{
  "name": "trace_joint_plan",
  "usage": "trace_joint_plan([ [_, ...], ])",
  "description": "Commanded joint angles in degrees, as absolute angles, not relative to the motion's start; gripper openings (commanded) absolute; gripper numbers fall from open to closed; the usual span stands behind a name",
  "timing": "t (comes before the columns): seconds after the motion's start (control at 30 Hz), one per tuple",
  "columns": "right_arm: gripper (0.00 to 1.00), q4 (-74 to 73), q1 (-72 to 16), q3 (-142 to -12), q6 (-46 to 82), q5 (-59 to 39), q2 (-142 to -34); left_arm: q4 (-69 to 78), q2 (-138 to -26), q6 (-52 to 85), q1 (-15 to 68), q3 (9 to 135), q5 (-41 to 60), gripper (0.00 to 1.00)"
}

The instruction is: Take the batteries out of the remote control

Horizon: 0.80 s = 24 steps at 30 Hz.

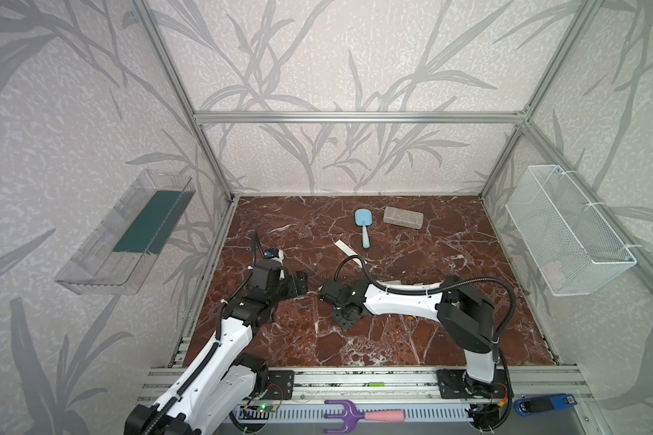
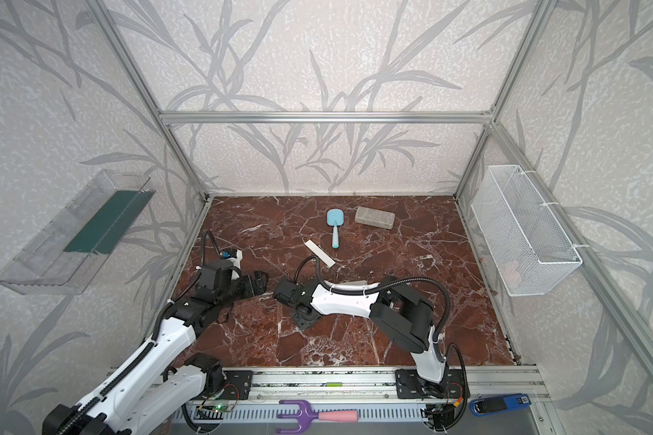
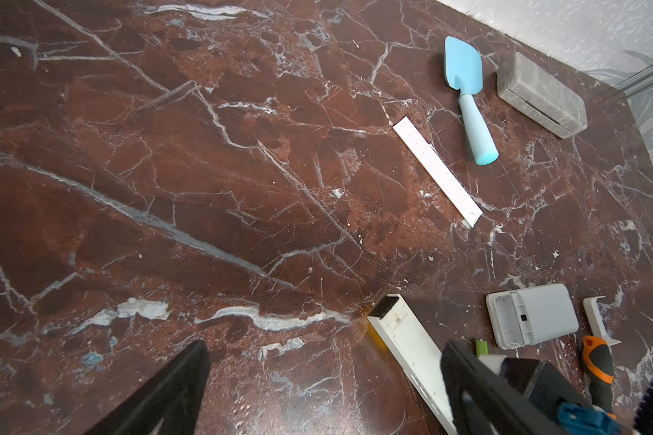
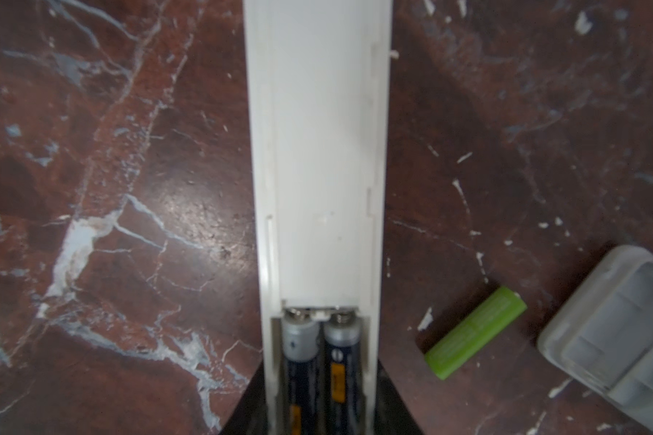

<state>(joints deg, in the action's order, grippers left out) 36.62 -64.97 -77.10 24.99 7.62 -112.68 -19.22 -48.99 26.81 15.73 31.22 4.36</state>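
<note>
Two dark batteries (image 4: 342, 350) sit side by side in the open bay of the long white remote (image 4: 317, 150), silver caps toward the closed part of the shell. That remote is tilted, its far end raised off the counter (image 4: 129, 188). My right gripper (image 4: 319, 380) straddles it at the battery end, a dark finger tight along each long edge. Those fingers are holding the shell.

One lime-green battery (image 4: 475, 331) is out. It lies on its side on the bare counter between the white remote and the grey remote (image 4: 615, 331), touching neither. The grey remote's back is uncovered too, and the part of its bay that I can see holds nothing.

Over on the left wrist view, my left gripper (image 3: 323, 357) hangs above the counter spread wide, fingers (image 3: 166, 388) far apart and nothing between them. Past it I can see the orange-and-black screwdriver (image 3: 596, 367) just beside the grey remote. A thin white cover strip (image 3: 436, 171) lies farther out on the marble, near the blue trowel (image 3: 466, 98) and the grey box (image 3: 540, 94).
</note>
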Motion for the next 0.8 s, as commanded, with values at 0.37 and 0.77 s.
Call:
trace_joint_plan([
  [0.37, 0.52, 43.2, -63.3, -75.7, 26.1, 15.4, -99.8, -17.7, -50.7, 24.2, 15.4, 32.7, 8.2, 0.87],
  [0.77, 0.57, 34.2, -36.6, -44.0, 33.5, 3.7, -74.6, -20.8, -68.7, 21.5, 28.7, 41.2, 9.3, 0.65],
])
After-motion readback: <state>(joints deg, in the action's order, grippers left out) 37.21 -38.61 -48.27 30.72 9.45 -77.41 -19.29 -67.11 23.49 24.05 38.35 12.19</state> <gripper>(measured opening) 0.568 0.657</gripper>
